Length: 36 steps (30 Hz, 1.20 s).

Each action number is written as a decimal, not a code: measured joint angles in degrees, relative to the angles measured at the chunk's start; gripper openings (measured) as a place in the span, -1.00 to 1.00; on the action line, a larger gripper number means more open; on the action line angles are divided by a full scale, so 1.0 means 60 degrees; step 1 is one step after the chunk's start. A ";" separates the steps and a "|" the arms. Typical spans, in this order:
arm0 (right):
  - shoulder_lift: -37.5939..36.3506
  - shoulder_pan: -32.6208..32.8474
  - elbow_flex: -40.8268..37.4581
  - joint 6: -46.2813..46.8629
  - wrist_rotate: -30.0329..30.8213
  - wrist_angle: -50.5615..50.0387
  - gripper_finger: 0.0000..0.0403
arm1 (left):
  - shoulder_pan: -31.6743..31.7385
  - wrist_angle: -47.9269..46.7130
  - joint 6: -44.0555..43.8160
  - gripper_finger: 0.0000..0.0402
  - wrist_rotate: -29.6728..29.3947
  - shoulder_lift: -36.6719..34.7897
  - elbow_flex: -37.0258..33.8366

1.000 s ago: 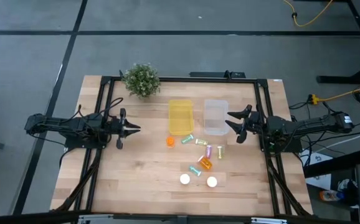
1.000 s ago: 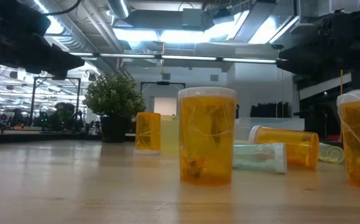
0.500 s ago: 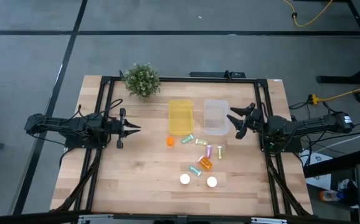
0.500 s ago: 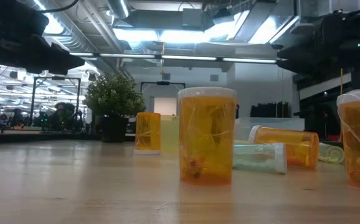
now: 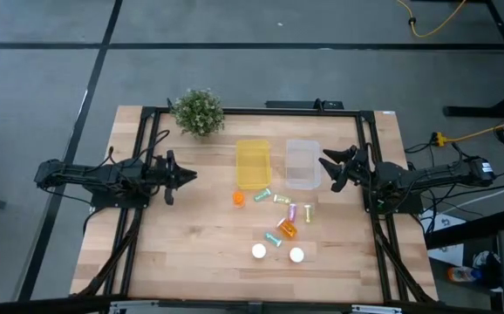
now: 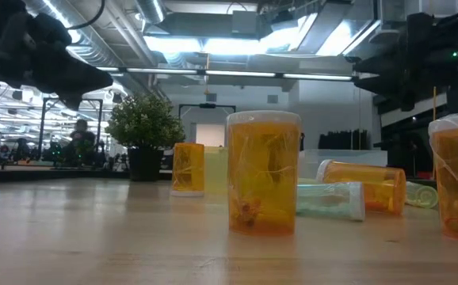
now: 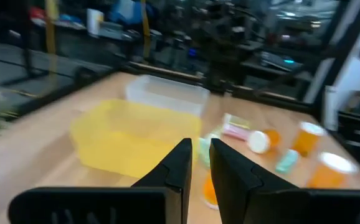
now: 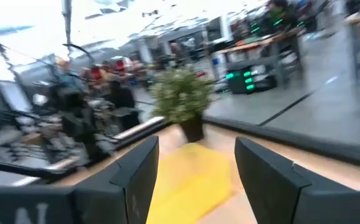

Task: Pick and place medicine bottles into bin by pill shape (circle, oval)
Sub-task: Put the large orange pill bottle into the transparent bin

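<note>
Several medicine bottles sit in the table's middle. An orange one stands upright. An orange one lies on its side among slim teal, pink and cream vials. Two white-capped bottles stand nearest the front edge. My left gripper hovers level at the table's left, shut on nothing, pointing at the bins. My right gripper hovers open beside the clear bin, and nothing is between its fingers.
A yellow bin and the clear bin stand side by side behind the bottles. A green potted plant stands at the far left. Bare wood lies on the table's left half and along its near edge.
Both grippers have rolled a little about their own pointing lines while staying where they were. My right gripper's fingers have also tipped slightly. No bottle has moved.
</note>
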 joint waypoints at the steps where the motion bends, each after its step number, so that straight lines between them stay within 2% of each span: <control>1: 0.0000 0.0000 0.0000 -0.0336 0.0208 0.0004 0.06 | 0.0000 0.0024 0.0087 -0.75 -0.0211 0.0000 0.0002; 4: 0.0000 -0.0004 0.0000 -0.1399 0.0402 0.0018 0.06 | 0.0000 0.0065 0.0106 -0.75 -0.0508 0.0000 0.0000; 8: 0.0000 -0.0004 0.0000 -0.1812 0.0401 0.0109 0.06 | -0.0004 0.0092 -0.0038 -0.75 -0.0391 0.0000 0.0000; 12: 0.0000 0.0000 0.0000 -0.1653 0.0372 0.0675 0.06 | -0.0009 0.0888 -0.1030 -0.75 -0.0430 0.0003 0.0000; 15: 0.0001 0.0000 0.0002 -0.0429 -0.0090 0.0888 0.06 | -0.0122 0.0980 -0.1444 -0.75 -0.0363 0.0222 0.0283; 18: 0.0007 0.0000 0.0004 0.0388 -0.0680 0.0809 0.06 | -0.0324 0.0739 -0.1601 -0.78 -0.0578 0.1205 0.0540; 22: 0.0007 0.0000 0.0004 0.0765 -0.1180 0.0770 0.06 | -0.0671 0.0886 -0.1808 -0.81 -0.0483 0.3082 0.1483; 30: 0.0007 0.0000 0.0004 0.0735 -0.0864 0.0758 0.06 | -0.1238 0.0849 -0.1095 -0.90 -0.0426 0.7277 0.4000; 36: 0.0007 0.0000 0.0004 0.0743 -0.0919 0.0750 0.06 | -0.1235 0.0849 -0.0876 -0.96 0.0458 0.9392 0.5372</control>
